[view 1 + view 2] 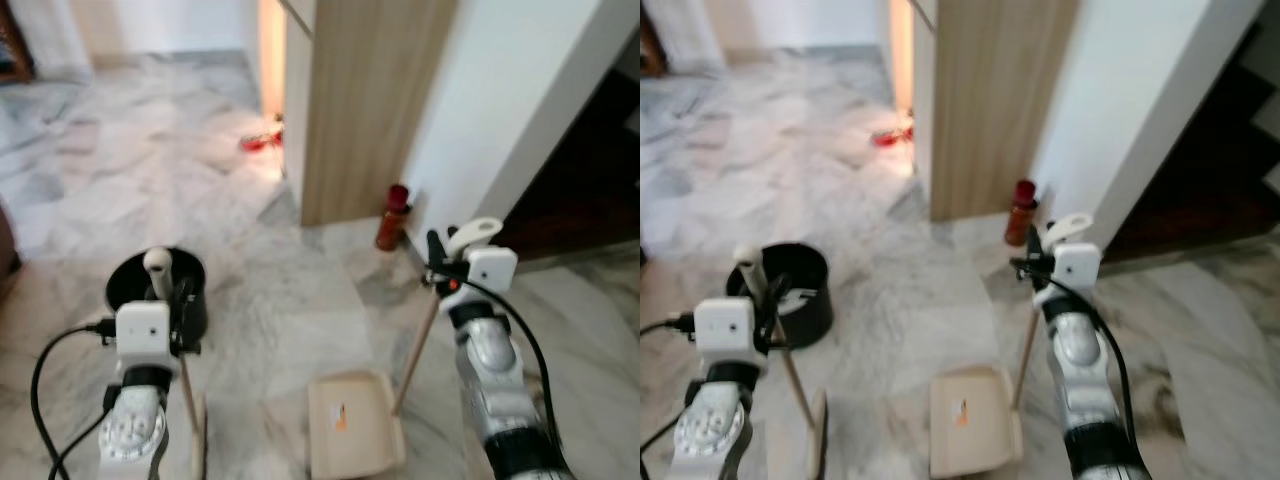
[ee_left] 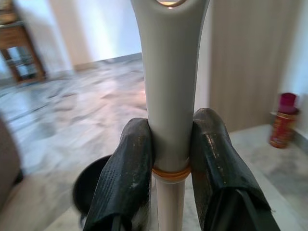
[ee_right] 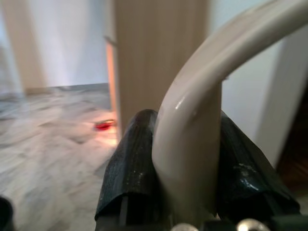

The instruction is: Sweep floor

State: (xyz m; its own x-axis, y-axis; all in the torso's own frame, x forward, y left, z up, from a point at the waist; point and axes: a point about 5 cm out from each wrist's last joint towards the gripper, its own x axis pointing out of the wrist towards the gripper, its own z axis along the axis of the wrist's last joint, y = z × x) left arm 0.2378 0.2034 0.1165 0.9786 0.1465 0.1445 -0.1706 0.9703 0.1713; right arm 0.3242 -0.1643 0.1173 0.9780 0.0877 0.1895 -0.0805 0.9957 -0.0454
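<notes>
Left gripper (image 2: 171, 159) clamps the broom handle (image 2: 169, 86), right gripper (image 3: 185, 168) clamps the dustpan handle (image 3: 202, 120). Dustpan (image 1: 352, 420) rests on the marble floor (image 1: 150, 170), seemingly with one scrap inside. Red debris (image 1: 262, 140) lies well ahead, so sweeping looks barely begun.

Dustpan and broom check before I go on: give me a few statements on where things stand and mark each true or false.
1. The right gripper is shut on the dustpan handle. True.
2. The dustpan rests on the floor between the two arms. True.
3. The left gripper is open, clear of the broom handle. False: its fingers clamp the handle on both sides.
4. The black bin stands by the robot's right arm. False: it sits by the left arm.
5. The red can lies tipped over inside the dustpan. False: it stands upright on the floor by the wooden panel.
</notes>
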